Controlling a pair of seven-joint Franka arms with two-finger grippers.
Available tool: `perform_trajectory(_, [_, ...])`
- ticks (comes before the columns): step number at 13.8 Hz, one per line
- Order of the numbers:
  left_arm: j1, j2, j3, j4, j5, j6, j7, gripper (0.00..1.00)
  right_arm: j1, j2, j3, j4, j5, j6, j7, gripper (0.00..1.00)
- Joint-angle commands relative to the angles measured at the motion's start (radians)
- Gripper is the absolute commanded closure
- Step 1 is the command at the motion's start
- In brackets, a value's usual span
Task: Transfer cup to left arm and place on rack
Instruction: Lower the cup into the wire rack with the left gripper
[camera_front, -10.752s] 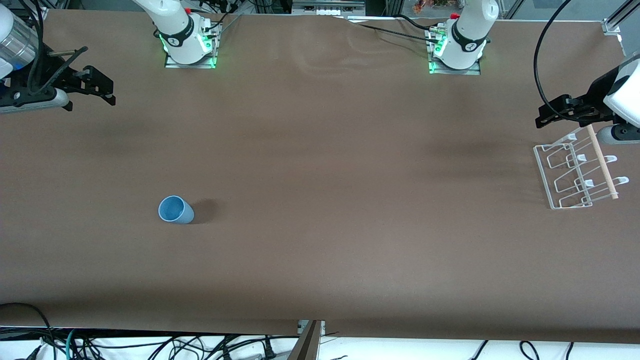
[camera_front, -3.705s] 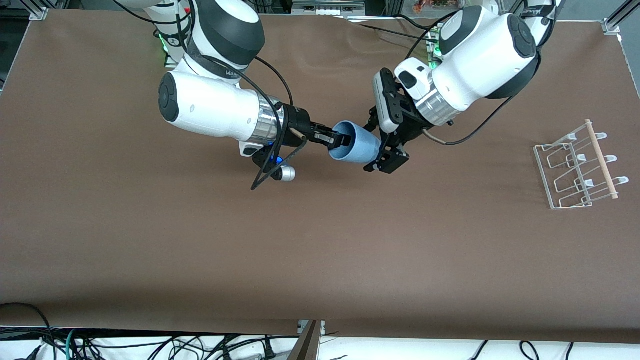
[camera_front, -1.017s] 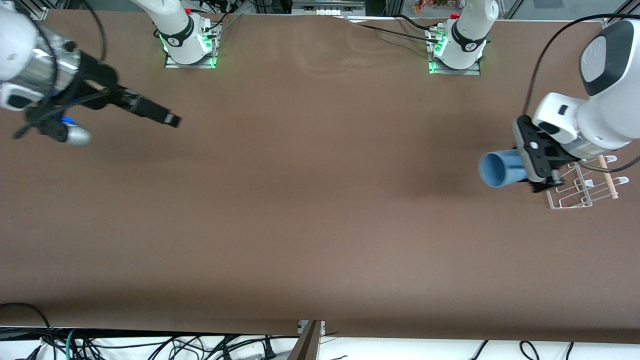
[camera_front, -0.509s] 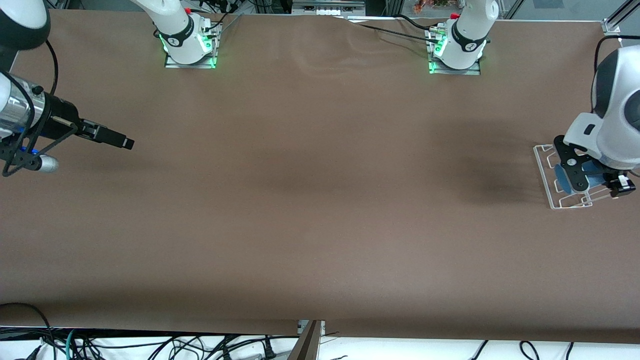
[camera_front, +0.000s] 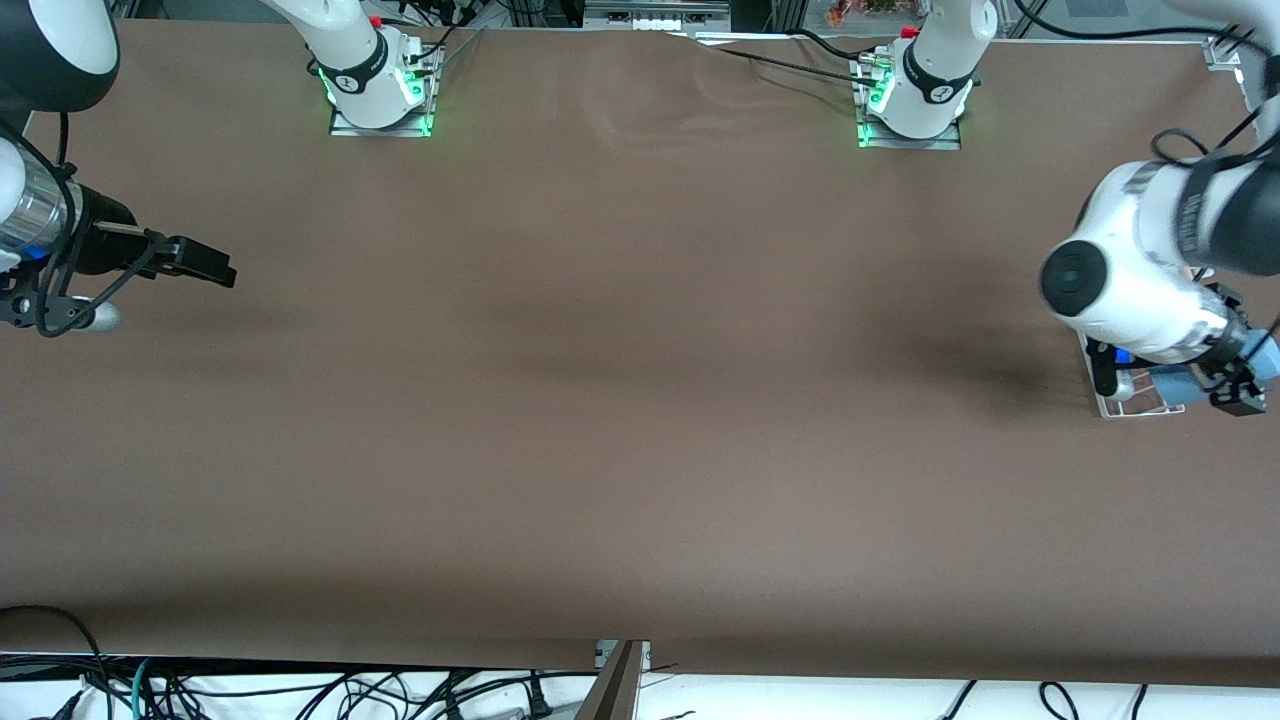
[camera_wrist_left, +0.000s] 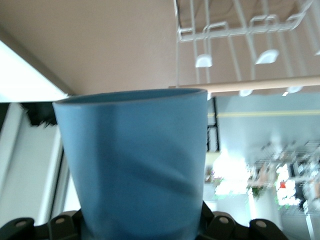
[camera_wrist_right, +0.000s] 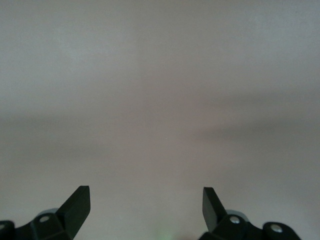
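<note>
While the left arm (camera_front: 1140, 285) bends low over the rack (camera_front: 1140, 405) at its end of the table (camera_front: 640, 400), its gripper (camera_front: 1215, 378) is clamped on the cup (camera_front: 1170, 383). From the front, two patches of blue show under the wrist, one on each side of the black fingers, right over the rack's wires; I cannot tell whether the cup touches them. The left wrist view shows the cup (camera_wrist_left: 135, 165) held by its narrower end between the black fingers, its wider rim pointing away from the gripper, with the rack's white loops (camera_wrist_left: 240, 30) and wooden dowel (camera_wrist_left: 260, 84) close past that rim. The cup's inside is turned away from every view, so what it holds, if anything, cannot be seen. No print or label shows on its blue wall.

Over at the right arm's end, the right gripper (camera_front: 215, 268) hangs above bare table, waiting. Its fingers (camera_wrist_right: 77, 202) are spread wide with nothing between them. On each arm's base, near the green lights, sits a small round mark, too small to read.
</note>
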Motion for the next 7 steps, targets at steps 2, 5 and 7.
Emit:
perform_trajectory(2, [0.020, -0.003, 0.008, -0.141, 0.237, 0.026, -0.156, 1.00, 0.004, -0.053, -0.018, -0.034, -0.017, -0.004, -0.025, 0.01])
perform_trajectory(5, [0.025, 0.027, 0.016, -0.168, 0.333, 0.023, -0.158, 1.00, -0.075, -0.082, 0.038, -0.060, -0.056, 0.007, -0.068, 0.01])
perform_trajectory(7, [0.037, 0.027, 0.042, -0.178, 0.371, 0.029, -0.161, 1.00, -0.167, -0.117, 0.146, -0.115, -0.065, 0.013, -0.127, 0.01])
